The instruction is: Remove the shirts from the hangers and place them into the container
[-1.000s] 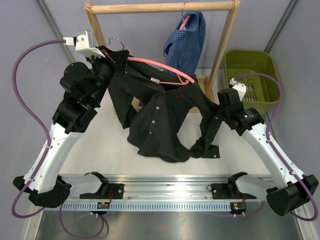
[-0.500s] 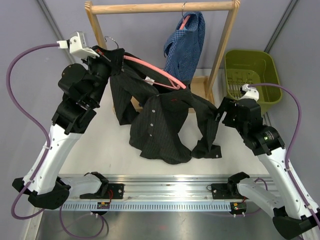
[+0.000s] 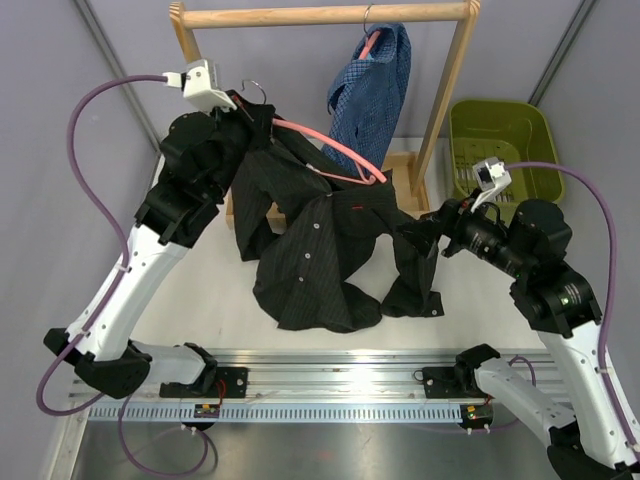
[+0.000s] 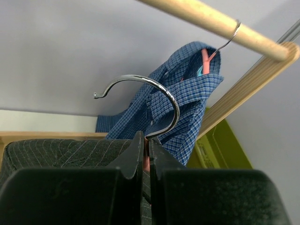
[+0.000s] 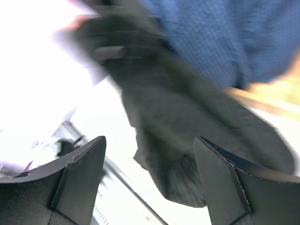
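Observation:
The black shirt (image 3: 318,240) hangs half off a pink hanger (image 3: 335,150), its lower part pooled on the table. My left gripper (image 3: 254,108) is shut on that hanger just below its wire hook (image 4: 154,84), and the fingertips (image 4: 138,140) pinch pink plastic. My right gripper (image 3: 418,228) stands open with the black sleeve (image 5: 180,126) between its fingers. The blue checked shirt (image 3: 375,85) hangs on its own hanger (image 3: 372,42) from the rack bar. The olive-green container (image 3: 500,140) stands at the far right, with nothing showing inside it.
The wooden rack (image 3: 320,14) spans the back, its right post (image 3: 445,100) between the shirts and the container. A metal rail (image 3: 330,385) with the arm mounts runs along the near edge. White table (image 3: 200,300) shows left of the black shirt.
My right gripper has opened and let go of the black sleeve, and its arm has swung up. The left arm has carried the hanger a little to the right.

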